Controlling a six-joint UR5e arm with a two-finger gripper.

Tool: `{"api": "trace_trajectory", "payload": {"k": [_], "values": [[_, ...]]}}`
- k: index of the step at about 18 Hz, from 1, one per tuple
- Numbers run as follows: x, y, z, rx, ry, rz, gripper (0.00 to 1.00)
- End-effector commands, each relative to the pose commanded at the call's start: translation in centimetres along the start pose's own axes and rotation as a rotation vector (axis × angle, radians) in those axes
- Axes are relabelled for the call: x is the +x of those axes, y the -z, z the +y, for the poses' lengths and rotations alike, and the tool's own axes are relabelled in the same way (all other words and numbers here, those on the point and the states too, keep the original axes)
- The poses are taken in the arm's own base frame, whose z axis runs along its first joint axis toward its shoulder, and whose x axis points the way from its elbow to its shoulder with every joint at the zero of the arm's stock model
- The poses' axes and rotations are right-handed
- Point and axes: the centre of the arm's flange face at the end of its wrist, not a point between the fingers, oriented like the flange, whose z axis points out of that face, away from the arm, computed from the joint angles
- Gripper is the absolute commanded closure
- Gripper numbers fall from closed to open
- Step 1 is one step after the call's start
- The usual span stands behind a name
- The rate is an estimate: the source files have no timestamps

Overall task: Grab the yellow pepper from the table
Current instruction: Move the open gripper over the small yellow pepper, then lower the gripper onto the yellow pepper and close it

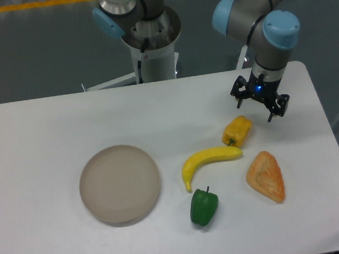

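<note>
The yellow pepper [237, 130] is small, blocky and yellow-orange. It lies on the white table [50, 125] right of centre, touching the tip of a banana. My gripper [255, 111] hangs just above and to the right of the pepper, pointing down. Its two dark fingers are spread apart and hold nothing. The gripper does not touch the pepper.
A curved yellow banana [208, 161] lies just left of and below the pepper. An orange wedge [266, 177] lies to the lower right. A green pepper [204, 206] sits near the front. A round grey-beige plate [120, 183] lies at the left. The table's right edge is close.
</note>
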Motion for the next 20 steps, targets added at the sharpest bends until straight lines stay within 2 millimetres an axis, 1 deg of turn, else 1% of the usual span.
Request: {"api": "trace_trajectory", "payload": {"k": [4,7,12,14,17,20], "values": [[0.2,-0.2,-0.1,-0.001,-0.016,0.005,0.00],[0.0,-0.7,-0.2,-0.001,-0.080,0.010,0.00],[0.6,-1.4,-0.1,-0.004,-0.078,0.028,0.00],[0.9,-1.4,-0.7,-0.003,-0.086,0.028,0.00],[1.3,-2.1,-1.5,-0.004,-0.098,0.042,0.00],[1.2,-2.7,-1.6,-0.004,-0.100,0.044,0.00]]}}
